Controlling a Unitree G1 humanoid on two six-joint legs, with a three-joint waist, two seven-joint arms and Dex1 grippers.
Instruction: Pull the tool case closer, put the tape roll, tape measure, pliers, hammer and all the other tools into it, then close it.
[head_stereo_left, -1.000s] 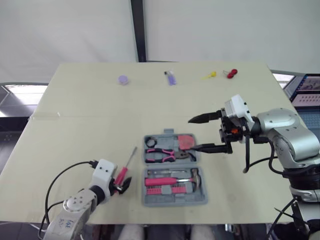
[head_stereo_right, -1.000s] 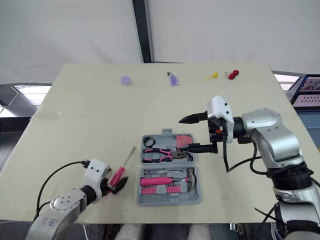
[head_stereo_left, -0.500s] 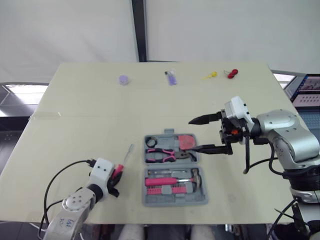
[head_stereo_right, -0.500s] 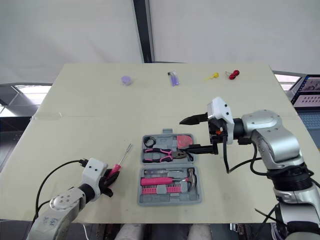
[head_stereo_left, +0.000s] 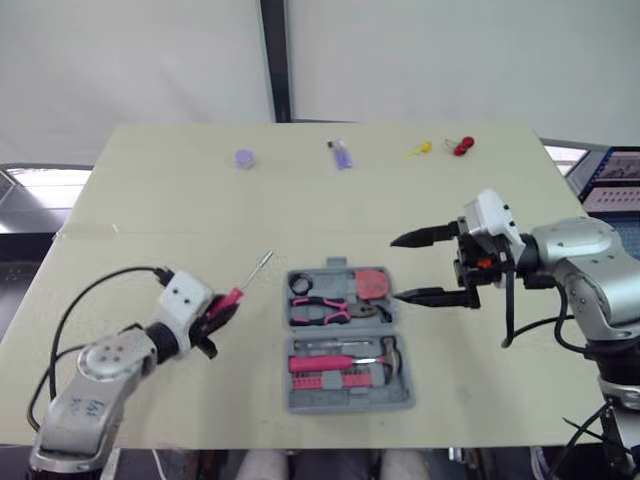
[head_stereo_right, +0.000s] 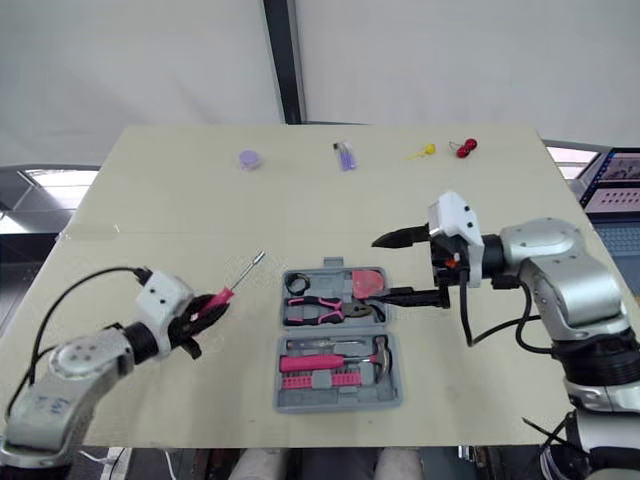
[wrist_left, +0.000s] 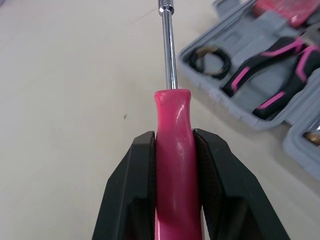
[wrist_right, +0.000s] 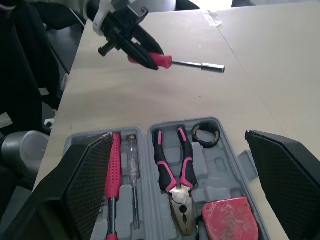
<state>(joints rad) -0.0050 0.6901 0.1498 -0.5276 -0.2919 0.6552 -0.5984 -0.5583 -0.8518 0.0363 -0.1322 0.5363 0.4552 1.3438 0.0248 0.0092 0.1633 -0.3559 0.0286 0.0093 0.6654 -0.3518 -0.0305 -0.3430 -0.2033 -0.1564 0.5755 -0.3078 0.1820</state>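
On the left of a pale desk (head_stereo_left: 150, 220), the left gripper (wrist_left: 174, 136) is clamped on the pink handle of a screwdriver (wrist_left: 172, 112), whose metal shaft slants toward the far left corner of the tool case. The grey tool case (head_stereo_left: 348, 404) lies open at the middle front of the desk. Its far half holds a black tape roll (head_stereo_left: 299, 284), pink-handled pliers (head_stereo_left: 322, 310) and a red tape measure (head_stereo_left: 373, 283), and its near half a hammer (head_stereo_left: 388, 352). To its right, the right gripper (head_stereo_left: 397, 268) hovers with fingers wide apart, just beside the case's far half.
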